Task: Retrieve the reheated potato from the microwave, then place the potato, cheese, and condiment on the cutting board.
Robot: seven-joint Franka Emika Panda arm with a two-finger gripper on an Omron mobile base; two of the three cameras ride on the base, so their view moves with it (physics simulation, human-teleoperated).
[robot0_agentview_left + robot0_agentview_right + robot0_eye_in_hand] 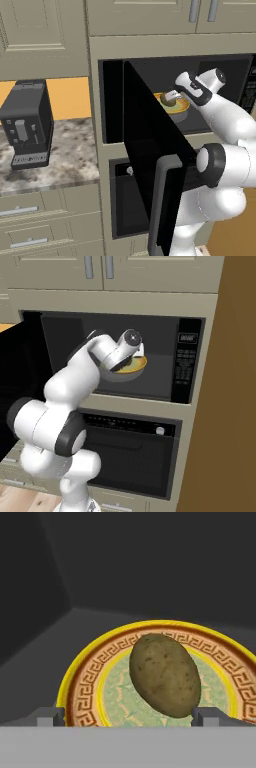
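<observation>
- Potato (165, 674) sits on a yellow-rimmed patterned plate (90, 677) inside the open microwave (165, 346), dead ahead of my gripper (129, 717).
- Its long axis runs tilted, from upper left to lower right in my hand view.
- My fingers are spread wide, holding nothing; the right fingertip (206, 716) is just beside the potato's lower end.

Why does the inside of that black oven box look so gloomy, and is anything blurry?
Hand view: sharp, the olive-brown oval potato evenly lit on the yellow-rimmed patterned plate, dark grey microwave walls behind. Left base view: the open black door is flat black, no glare. Right base view: slightly soft, no shadows.
</observation>
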